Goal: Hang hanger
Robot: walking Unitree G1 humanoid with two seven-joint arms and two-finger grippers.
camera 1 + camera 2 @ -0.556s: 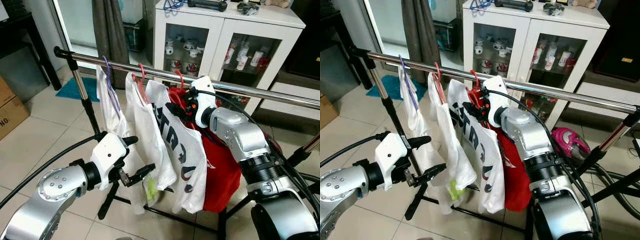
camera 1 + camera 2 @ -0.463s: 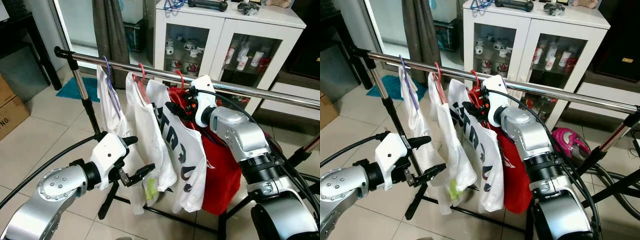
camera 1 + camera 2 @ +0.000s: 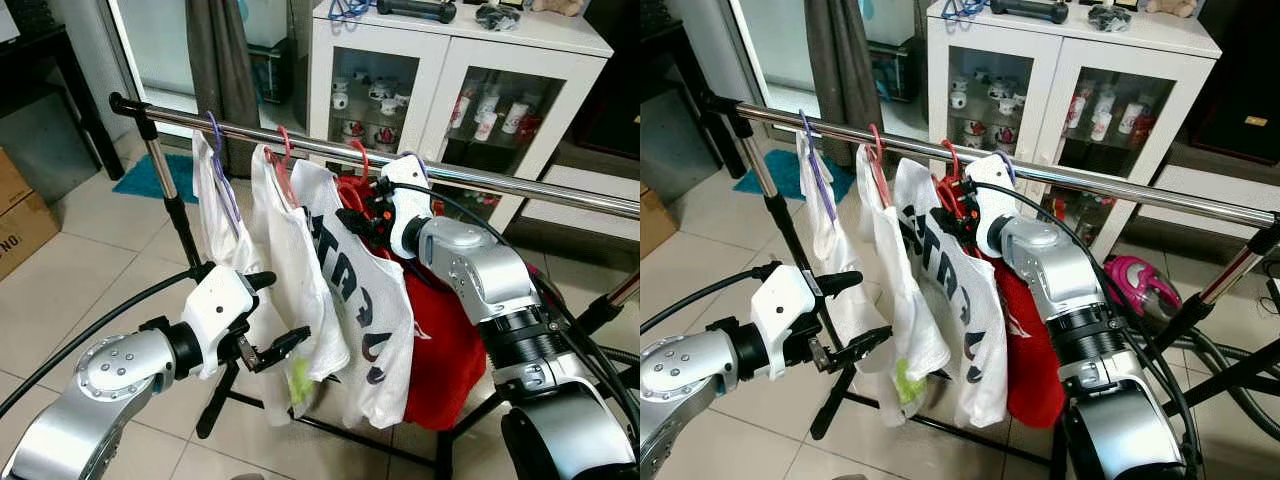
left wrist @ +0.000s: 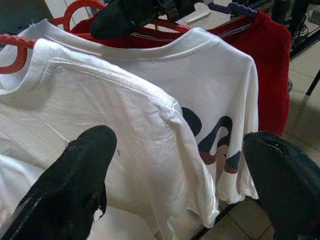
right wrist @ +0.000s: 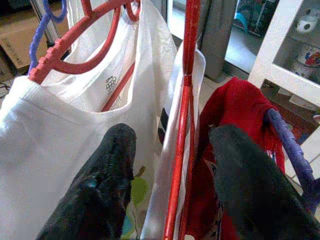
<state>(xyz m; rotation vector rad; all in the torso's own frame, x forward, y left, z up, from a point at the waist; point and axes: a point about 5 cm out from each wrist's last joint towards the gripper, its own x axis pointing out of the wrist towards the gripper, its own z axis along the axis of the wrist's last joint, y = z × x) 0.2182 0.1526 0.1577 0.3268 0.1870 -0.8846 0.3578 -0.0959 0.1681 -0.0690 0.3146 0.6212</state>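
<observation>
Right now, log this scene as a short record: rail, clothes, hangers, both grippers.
rail: steel rail running across, with clothes hung on it
clothes: two plain white shirts, a printed white shirt, a red shirt
hangers: two purple hangers, two red hangers, all hooked on the rail
right gripper: up at the rail, fingers open, one either side of a red hanger's stem
left gripper: low, open, beside the white shirts, holding nothing
behind: white cabinet with glass doors
</observation>
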